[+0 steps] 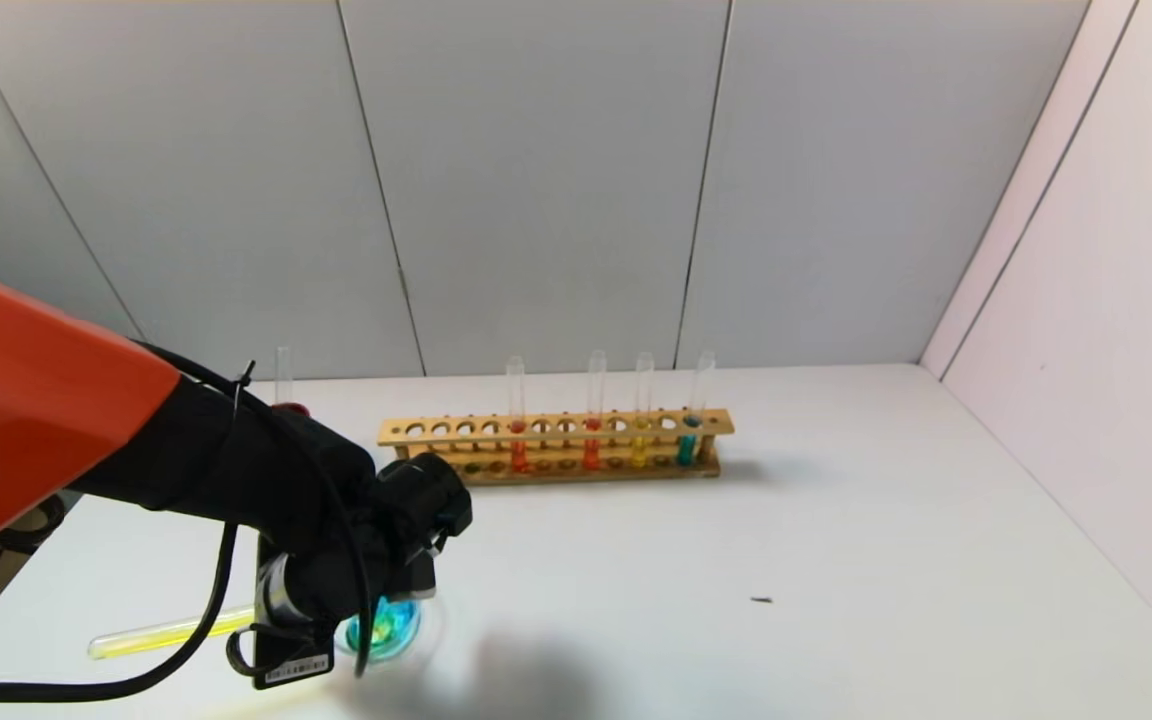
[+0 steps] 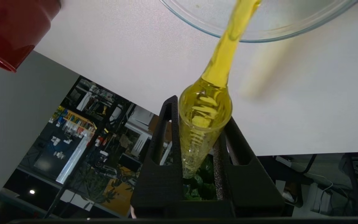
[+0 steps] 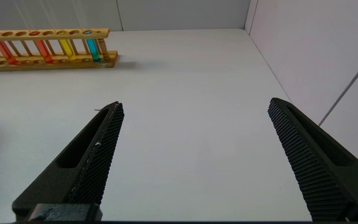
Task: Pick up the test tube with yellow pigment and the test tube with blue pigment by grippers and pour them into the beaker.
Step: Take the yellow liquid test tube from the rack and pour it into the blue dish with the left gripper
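My left gripper (image 1: 273, 622) is shut on the test tube with yellow pigment (image 1: 171, 632) and holds it almost level at the table's front left. In the left wrist view the tube (image 2: 204, 115) sits between the black fingers (image 2: 166, 130), and a yellow stream (image 2: 225, 53) runs from it over the beaker's rim (image 2: 259, 35). The beaker (image 1: 388, 628) stands right beside the gripper and holds cyan-blue and green liquid. A teal-blue tube (image 1: 688, 440) stands in the rack. My right gripper (image 3: 195, 102) is open and empty above bare table.
The wooden rack (image 1: 556, 440) stands mid-table with two orange-red tubes, a yellow tube (image 1: 641, 440) and the teal one. A dark red cup (image 2: 11, 28) with an empty clear tube (image 1: 283, 375) stands behind my left arm. The table's left edge is close.
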### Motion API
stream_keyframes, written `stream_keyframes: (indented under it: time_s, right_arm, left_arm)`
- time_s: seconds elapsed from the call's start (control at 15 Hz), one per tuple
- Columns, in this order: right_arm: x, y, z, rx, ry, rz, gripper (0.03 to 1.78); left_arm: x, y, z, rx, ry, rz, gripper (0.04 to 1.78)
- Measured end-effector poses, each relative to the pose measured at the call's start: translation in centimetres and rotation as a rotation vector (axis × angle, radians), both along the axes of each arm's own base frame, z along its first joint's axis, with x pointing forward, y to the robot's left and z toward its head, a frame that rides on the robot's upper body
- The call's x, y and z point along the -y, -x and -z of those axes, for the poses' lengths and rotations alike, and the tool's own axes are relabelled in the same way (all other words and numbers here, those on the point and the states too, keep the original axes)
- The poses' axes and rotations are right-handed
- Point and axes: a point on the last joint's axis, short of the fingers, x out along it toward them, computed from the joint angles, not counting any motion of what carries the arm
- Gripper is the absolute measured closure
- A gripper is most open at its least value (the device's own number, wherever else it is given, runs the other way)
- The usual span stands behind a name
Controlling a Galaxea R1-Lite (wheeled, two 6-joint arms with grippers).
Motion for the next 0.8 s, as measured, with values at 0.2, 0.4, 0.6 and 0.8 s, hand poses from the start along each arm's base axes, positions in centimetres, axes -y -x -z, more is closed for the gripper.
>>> stream_keyframes:
  time_s: [0.2,0.4,0.6,0.8]
  right_arm:
    - [0.0,0.0,0.0,0.000,0.000,0.000,0.11]
    - [0.0,0.0,0.0,0.000,0.000,0.000,0.11]
    - [0.0,0.0,0.0,0.000,0.000,0.000,0.11]
    - [0.0,0.0,0.0,0.000,0.000,0.000,0.11]
  left_arm:
    - [0.2,-0.3,0.0,-0.019,-0.012,0.000,1.50]
    - [0.5,-0.7,-0.2,-0.035,-0.024,0.001,1.50]
    - [0.9,-1.0,-0.3,-0.066,-0.054,0.007,1.50]
    - [1.6,-1.4,0.1,-0.074,-0.062,0.019,1.50]
